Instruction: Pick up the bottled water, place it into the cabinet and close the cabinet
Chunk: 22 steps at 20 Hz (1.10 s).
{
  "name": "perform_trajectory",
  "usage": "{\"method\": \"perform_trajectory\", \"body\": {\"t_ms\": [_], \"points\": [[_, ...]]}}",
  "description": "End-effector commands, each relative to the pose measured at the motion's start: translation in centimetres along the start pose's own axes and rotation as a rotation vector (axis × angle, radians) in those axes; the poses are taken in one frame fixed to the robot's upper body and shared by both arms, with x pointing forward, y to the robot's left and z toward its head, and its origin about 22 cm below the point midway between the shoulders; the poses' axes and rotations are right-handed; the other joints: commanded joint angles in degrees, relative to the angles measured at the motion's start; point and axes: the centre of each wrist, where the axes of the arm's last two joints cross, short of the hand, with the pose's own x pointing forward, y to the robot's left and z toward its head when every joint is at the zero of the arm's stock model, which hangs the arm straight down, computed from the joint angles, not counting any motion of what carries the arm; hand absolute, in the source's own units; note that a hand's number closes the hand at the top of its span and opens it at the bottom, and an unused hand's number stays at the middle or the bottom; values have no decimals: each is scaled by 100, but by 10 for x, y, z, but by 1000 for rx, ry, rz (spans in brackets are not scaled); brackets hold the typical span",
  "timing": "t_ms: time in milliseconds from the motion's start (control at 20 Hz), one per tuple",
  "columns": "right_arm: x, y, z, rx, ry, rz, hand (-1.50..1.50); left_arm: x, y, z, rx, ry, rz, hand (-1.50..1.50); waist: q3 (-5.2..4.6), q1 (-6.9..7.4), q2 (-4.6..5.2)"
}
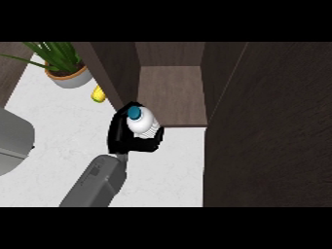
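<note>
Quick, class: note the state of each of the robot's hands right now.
Left hand: shut on the white plastic water bottle with a blue cap.
Right hand: not in view.

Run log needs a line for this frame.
left hand: shut on bottle | bottle: before cabinet, not inside | cabinet: open | right hand: unseen
</note>
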Motion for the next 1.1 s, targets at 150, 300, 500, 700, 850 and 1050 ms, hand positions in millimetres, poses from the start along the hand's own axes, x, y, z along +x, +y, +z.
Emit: {"method": "perform_trajectory", "body": {"t_ms": [150, 300, 500, 700, 850, 1050], "points": [[16, -1, -8, 1, -62, -14, -150, 34, -47, -36, 6, 21, -68, 150, -3, -21, 32], [26, -5, 1, 9, -65, -26, -150, 49, -71, -61, 23, 18, -167, 150, -1, -159, 38], [21, -12, 1, 15, -54, -28, -150, 52, -79, -75, 74, 33, -202, 150, -3, -160, 58], [18, -13, -8, -8, -55, -16, -150, 54, -70, -93, 105, 61, -206, 150, -5, -67, 70], [9, -20, -17, 23, -101, -7, -150, 59, -75, -110, 136, 76, -270, 150, -5, -209, 129], [4, -22, -13, 10, -89, -7, -150, 42, -57, -109, 128, 64, -475, 150, -1, -242, 129]]}}
